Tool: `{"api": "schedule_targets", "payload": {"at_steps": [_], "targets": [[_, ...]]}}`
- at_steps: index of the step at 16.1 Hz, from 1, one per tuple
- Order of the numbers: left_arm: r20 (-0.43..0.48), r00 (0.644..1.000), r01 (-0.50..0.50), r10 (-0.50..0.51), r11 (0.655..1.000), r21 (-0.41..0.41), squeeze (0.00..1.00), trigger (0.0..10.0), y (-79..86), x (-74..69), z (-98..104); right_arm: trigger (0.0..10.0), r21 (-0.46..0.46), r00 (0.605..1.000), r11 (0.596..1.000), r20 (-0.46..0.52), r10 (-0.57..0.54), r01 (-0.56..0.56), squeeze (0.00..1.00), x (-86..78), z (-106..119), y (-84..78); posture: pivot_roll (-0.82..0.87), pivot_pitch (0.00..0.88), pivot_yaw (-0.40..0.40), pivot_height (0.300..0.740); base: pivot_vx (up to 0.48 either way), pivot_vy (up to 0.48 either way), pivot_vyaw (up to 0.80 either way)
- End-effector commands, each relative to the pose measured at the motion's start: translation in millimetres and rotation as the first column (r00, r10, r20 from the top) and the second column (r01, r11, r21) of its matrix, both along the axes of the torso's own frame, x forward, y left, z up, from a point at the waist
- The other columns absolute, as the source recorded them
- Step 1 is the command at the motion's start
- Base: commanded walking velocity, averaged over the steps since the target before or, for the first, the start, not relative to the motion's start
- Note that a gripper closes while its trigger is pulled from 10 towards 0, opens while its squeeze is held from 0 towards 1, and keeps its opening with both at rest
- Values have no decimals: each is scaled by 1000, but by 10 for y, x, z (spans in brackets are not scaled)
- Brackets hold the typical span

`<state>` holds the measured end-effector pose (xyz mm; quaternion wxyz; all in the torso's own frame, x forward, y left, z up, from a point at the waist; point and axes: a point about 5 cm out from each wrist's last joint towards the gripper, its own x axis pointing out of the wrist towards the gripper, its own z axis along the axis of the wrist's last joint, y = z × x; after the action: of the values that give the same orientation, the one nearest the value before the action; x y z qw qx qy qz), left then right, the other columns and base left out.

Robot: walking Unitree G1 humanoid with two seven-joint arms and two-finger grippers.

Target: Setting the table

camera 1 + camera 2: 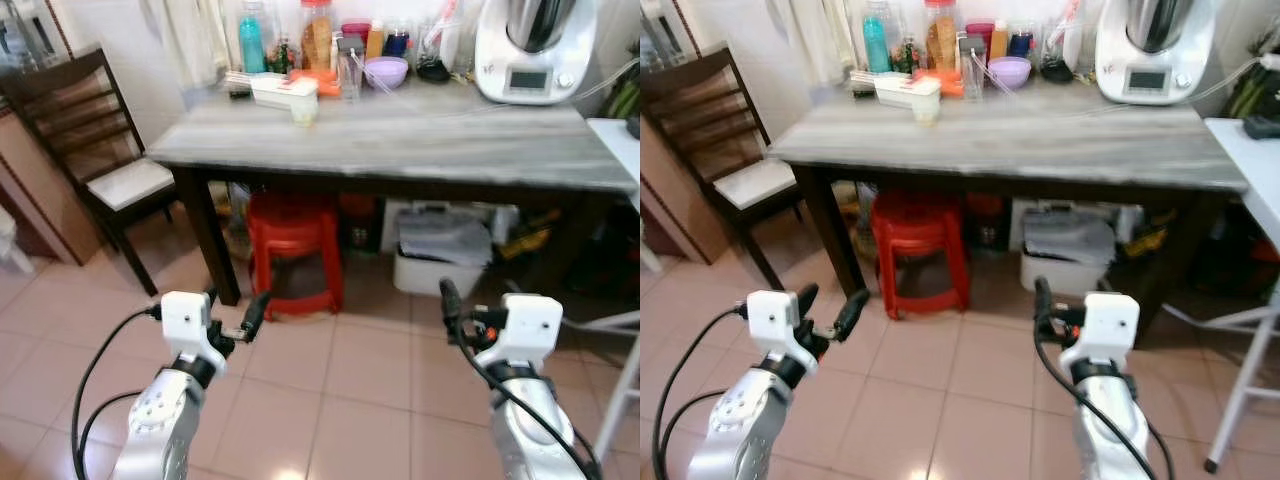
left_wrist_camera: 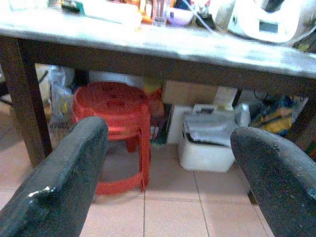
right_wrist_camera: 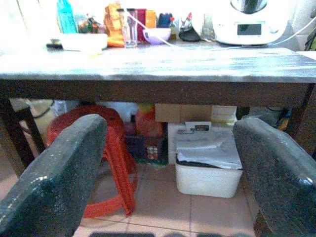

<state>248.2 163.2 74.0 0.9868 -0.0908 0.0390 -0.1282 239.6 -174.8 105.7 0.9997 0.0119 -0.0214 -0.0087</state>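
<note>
A grey marbled table (image 1: 400, 140) on dark legs stands ahead of me. Along its far edge sit a purple bowl (image 1: 386, 71), a clear glass (image 1: 350, 75), a flat white container (image 1: 284, 90), a teal bottle (image 1: 251, 42), an orange-filled jar (image 1: 317, 35) and a white kitchen machine (image 1: 535, 50). My left gripper (image 1: 233, 305) is held at about table-top height short of the table, its fingers (image 2: 64, 177) spread open and empty. My right gripper (image 3: 170, 173) hovers at the same height on the right, also open and empty.
A red plastic stool (image 1: 295, 240) and a white bin (image 1: 440, 260) with papers sit under the table. A dark wooden chair (image 1: 100, 150) with a pale seat stands at the left. A white side table (image 1: 620, 140) edges in at the right.
</note>
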Motion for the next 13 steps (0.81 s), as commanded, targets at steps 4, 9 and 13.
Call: {"api": "schedule_targets", "payload": {"at_steps": [4,9,13], "targets": [[45,999,-8,9,1000,-8,0,10000,5,26,123,10000,-19,999,1000,28,-17,17,0,-56,78,-26,-22,0,71,740,0,-286,0],[39,999,-4,4,1000,-8,0,10000,-18,12,111,10000,-23,1000,1000,11,-15,15,0,-53,51,-25,-23,0,68,740,0,-309,-405],[36,999,-5,5,1000,-8,0,10000,-31,17,108,10000,-24,1000,1000,4,-5,5,0,-47,45,-13,-21,3,63,740,0,-346,-114]]}}
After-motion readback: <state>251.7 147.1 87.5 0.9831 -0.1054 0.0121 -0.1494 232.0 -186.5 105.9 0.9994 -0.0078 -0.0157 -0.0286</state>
